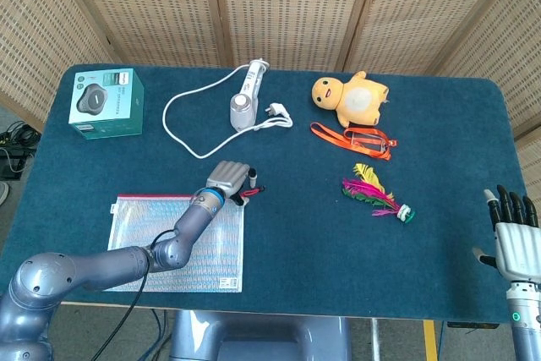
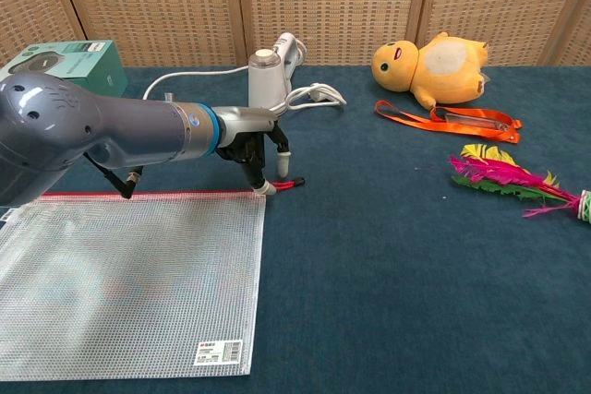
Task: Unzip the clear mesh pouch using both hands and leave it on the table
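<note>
charger cable, plush duck beyond pouch

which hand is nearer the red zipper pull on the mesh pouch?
Left. The left hand is right over the zipper pull at the mesh pouch corner, fingertips down by it. The right hand is off at the table's far right edge, open.

left hand fingers pointing down, right hand fingers spread
</note>
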Controlling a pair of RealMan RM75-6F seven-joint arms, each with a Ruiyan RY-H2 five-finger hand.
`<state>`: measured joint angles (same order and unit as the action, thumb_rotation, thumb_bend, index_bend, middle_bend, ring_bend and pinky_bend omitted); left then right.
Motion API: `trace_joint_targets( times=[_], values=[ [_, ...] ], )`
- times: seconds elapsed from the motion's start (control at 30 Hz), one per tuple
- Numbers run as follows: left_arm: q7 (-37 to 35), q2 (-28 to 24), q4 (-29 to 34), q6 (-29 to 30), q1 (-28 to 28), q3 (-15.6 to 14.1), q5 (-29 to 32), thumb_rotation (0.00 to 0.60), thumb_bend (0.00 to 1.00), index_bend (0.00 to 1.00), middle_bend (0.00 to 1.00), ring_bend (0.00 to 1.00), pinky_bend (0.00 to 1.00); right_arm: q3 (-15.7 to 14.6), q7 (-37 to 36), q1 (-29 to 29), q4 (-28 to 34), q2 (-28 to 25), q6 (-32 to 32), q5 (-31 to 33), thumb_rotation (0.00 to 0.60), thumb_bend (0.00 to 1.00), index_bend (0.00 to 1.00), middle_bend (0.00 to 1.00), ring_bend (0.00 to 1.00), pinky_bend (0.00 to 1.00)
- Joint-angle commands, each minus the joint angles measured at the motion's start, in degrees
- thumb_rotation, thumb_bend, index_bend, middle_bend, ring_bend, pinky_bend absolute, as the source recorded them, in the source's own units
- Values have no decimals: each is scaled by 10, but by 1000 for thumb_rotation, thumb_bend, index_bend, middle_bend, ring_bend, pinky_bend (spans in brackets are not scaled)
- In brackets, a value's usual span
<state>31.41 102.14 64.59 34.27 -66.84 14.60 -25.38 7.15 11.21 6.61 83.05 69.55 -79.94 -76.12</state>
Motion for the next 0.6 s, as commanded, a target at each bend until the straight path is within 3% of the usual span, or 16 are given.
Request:
trace_joint_targets(
  times=[0.03, 0.33, 0.6],
  values=[
    [-2, 13, -18, 4, -12, -6, 11, 600, 323, 430, 975, 956, 1000, -1, -2, 0, -2, -1, 2, 1, 600, 0, 0, 0, 0, 0],
    [-30, 46, -75, -22, -27, -8, 30, 600, 367, 430, 975, 956, 1000, -1, -1, 1, -4, 0, 4, 4, 600, 0, 0, 0, 0, 0],
    [-50, 47, -76, -15, -26, -13, 11, 600, 451, 522, 975, 956, 1000, -1, -4, 0, -3, -1, 4, 4, 600, 0, 0, 0, 0, 0]
  ],
)
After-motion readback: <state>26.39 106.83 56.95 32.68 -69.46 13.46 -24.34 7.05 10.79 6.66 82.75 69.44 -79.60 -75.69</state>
